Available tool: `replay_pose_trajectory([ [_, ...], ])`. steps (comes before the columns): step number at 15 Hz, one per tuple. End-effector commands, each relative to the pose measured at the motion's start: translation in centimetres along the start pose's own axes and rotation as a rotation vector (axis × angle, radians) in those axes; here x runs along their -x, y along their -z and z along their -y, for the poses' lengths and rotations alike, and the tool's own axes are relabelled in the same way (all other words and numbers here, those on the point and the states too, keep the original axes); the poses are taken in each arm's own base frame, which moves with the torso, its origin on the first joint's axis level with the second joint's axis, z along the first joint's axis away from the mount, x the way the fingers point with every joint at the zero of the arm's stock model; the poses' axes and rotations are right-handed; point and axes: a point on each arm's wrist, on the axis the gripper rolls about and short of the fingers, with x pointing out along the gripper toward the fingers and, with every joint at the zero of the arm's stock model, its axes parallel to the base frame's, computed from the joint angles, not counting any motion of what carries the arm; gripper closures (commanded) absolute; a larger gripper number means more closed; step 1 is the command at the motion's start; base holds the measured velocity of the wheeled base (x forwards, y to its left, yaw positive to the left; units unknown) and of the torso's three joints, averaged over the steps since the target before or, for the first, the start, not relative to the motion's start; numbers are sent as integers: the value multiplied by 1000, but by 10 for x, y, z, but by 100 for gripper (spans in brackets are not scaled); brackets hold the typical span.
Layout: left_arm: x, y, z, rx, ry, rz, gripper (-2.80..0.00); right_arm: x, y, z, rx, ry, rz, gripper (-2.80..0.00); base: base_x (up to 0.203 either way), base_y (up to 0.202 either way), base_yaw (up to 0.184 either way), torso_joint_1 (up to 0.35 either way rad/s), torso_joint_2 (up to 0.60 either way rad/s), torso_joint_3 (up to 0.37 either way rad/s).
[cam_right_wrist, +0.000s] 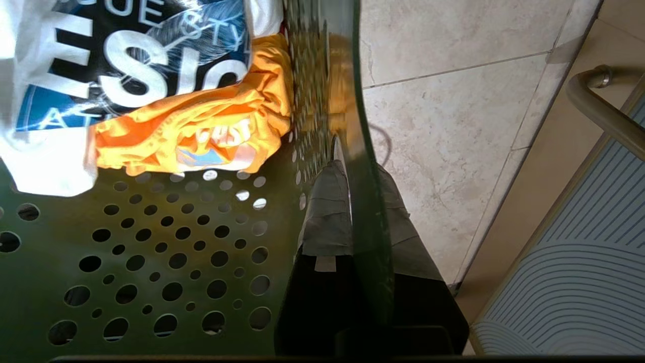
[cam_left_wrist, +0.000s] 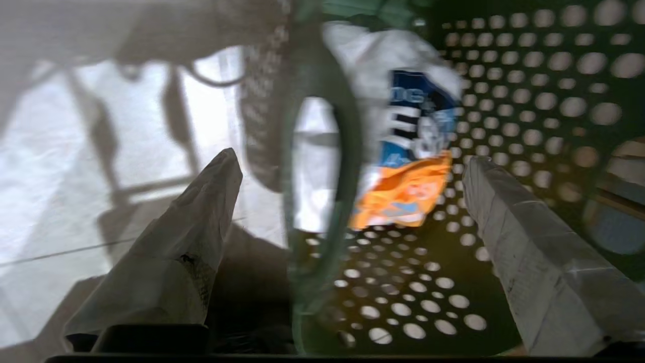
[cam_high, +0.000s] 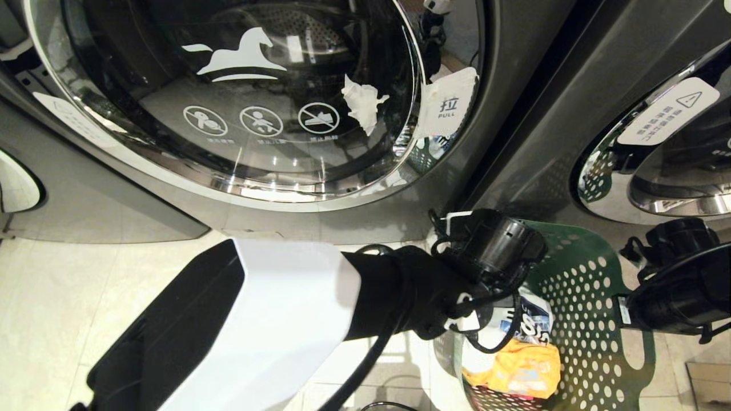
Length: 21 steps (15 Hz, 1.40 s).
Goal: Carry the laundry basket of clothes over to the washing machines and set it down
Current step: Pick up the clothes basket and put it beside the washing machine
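Dark green perforated plastic laundry basket on floor nr dark grey front-load washing machines; right gripper clamped on rim, left gripper fingers spread wide, straddling the rim w/o touching.

You see the dark green perforated plastic laundry basket on the tiled floor before the dark grey chrome-ringed washing machines, holding white-printed and orange clothes.

Dark green laundry basket on the tiled floor before two washing machines; white and orange clothes inside, fingers hidden behind both wrists.

laundry basket cut off below, left arm hiding clothes
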Motion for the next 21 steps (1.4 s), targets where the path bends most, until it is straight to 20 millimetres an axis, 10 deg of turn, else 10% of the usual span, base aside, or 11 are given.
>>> replay_pose_trajectory([
  [1, 14, -10, -1, 7, -20, 21, -280, -8, -3, 2, -2, 8, -13, 0, 0, 0, 0, 0, 0, 0],
  [9, 114, -75, -19, 85, -25, 99, -280, -46, -33, 4, 153, 118, 74, 0, 0, 0, 0, 0, 0, 0],
  [15, 151, -88, -30, 128, -55, 124, -280, -49, -51, 3, 164, 136, 121, 0, 0, 0, 0, 0, 0, 0],
  [16, 152, -87, -31, 124, -60, 117, -280, -48, -51, 2, 163, 136, 123, -280, 0, 0, 0, 0, 0, 0],
  [21, 164, -85, -39, 111, -76, 103, -280, -24, -53, 4, 153, 136, 168, -280, 0, 0, 0, 0, 0, 0],
])
